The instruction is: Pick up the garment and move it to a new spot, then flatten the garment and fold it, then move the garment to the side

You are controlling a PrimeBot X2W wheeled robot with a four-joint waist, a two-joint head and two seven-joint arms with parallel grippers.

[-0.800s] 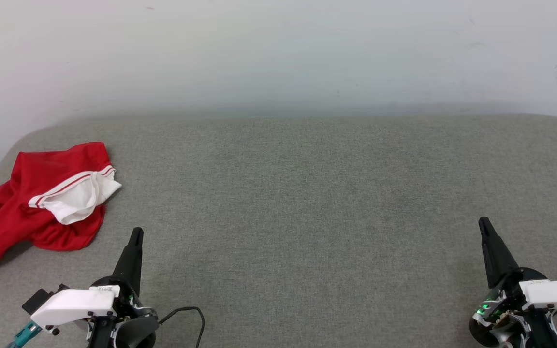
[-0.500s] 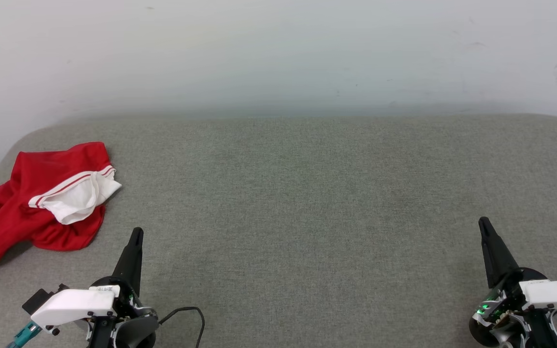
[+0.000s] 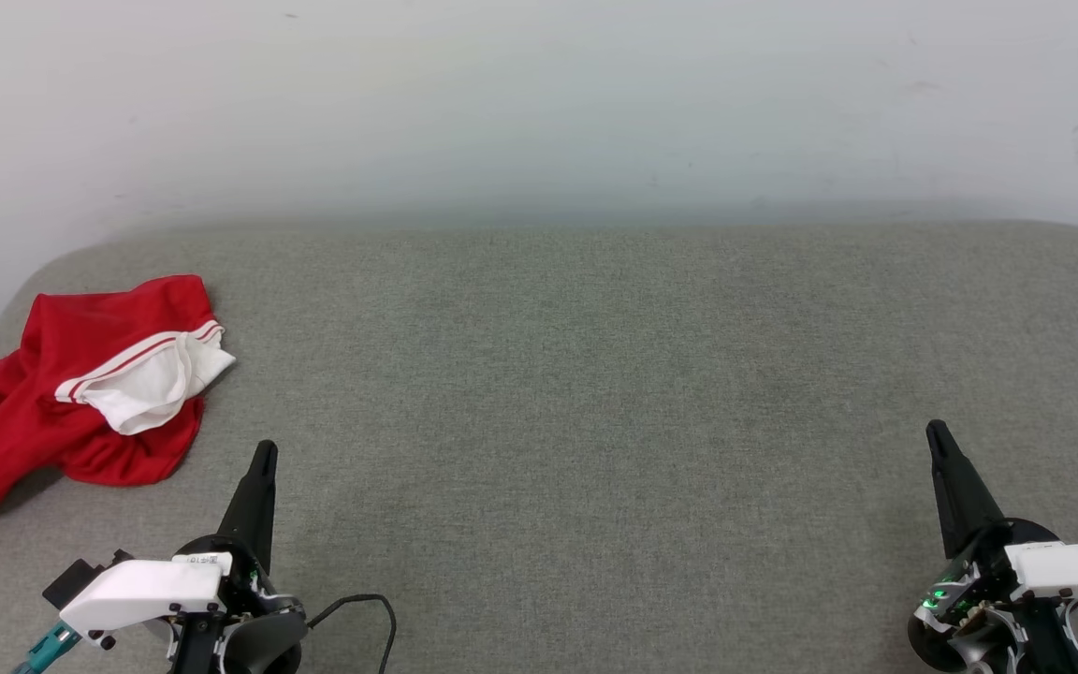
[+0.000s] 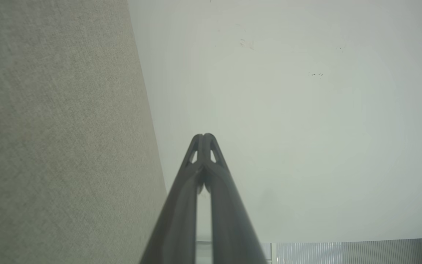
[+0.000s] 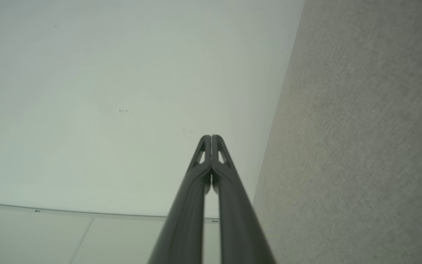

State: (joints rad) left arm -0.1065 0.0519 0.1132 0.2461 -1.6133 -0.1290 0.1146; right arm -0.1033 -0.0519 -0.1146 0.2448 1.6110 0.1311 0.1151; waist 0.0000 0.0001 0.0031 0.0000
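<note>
**Both grippers pinched shut and empty; red shirt bunched by the far left corner**

The left gripper (image 3: 264,451), two long dark fingers on a white-cased wrist, has its tips pressed together with nothing between them. Its own wrist view shows the tips meeting in a single point. It hovers over the near left part of the grey woven upholstered surface (image 3: 595,421), fingers pointing toward the far edge. A thin black cable (image 3: 380,608) loops out beside its wrist at the near edge.

The right gripper (image 3: 935,432), of the same dark-fingered build with a green light glowing at its wrist, is likewise closed tight on nothing. It sits over the near right part of the surface, close to the right edge.

The garment (image 3: 43,412), a crumpled red T-shirt with a white short sleeve trimmed in red-and-white stripes, lies in a heap against the left edge of the surface, near its rounded far left corner. The white sleeve is folded over on top of the red cloth. The heap is near the left gripper's tips but apart from them, and well apart from the right gripper.

Beyond the far edge rises a plain pale wall (image 3: 539,112) with a few faint scuffs.
</note>
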